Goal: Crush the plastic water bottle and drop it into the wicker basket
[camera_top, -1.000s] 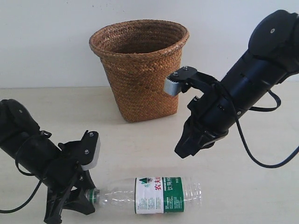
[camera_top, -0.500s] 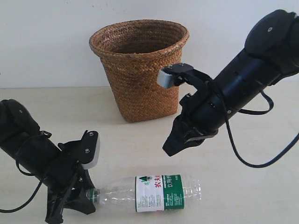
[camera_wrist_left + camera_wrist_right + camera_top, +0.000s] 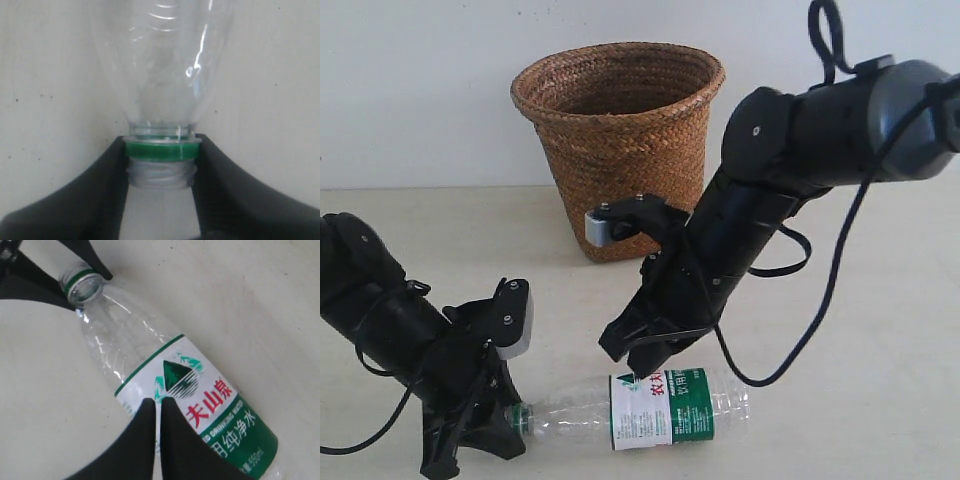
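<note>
The plastic water bottle (image 3: 660, 408) lies on its side on the table, its white-and-green label with red characters facing up. Its mouth is uncapped, with only a green ring at the neck (image 3: 161, 150). My left gripper (image 3: 512, 420) is shut on that neck, one black finger (image 3: 107, 175) against each side of the threads. My right gripper (image 3: 642, 352) hangs just above the label, its fingers (image 3: 145, 425) pressed nearly together and holding nothing. In the right wrist view the bottle (image 3: 150, 360) runs diagonally under those tips. The wicker basket (image 3: 620, 150) stands upright behind, apart from both arms.
The beige table (image 3: 860, 420) carries only the bottle and basket; a white wall rises behind. A black cable (image 3: 820, 310) loops off the right arm above the table, right of the bottle. The right arm's body passes close in front of the basket's right side.
The right arm has swung down and to the left, from beside the basket to just over the bottle's label. The left gripper and bottle have stayed put.
</note>
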Robot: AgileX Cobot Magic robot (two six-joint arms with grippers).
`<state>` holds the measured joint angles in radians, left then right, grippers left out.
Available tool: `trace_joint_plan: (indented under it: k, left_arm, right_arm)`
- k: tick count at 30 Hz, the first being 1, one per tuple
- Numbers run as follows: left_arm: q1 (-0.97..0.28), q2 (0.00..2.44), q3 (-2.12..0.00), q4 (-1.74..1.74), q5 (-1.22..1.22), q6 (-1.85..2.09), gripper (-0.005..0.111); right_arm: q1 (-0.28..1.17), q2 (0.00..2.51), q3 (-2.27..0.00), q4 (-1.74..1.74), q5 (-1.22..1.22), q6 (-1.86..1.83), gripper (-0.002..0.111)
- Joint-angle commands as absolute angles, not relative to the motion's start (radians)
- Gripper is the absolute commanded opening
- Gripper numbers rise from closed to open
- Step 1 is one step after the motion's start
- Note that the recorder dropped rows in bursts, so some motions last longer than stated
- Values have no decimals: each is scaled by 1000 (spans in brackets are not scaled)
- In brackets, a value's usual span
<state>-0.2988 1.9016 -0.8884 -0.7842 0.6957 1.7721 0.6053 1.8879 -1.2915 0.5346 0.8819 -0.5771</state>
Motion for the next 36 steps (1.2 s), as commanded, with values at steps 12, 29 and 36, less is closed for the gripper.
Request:
trace_joint_plan:
  k: [12, 29, 36]
  left_arm:
    - [-303, 1903, -884, -796, 699, 1761, 4]
    - [-303, 1903, -884, -796, 699, 1742, 4]
    - [-303, 1903, -884, -796, 699, 1742, 4]
  right_arm:
    - [617, 2072, -1368, 515, 902, -540, 0]
    - [617, 2269, -1499, 367, 1045, -420, 0]
    - [617, 2350, -1583, 357, 1149, -381, 0]
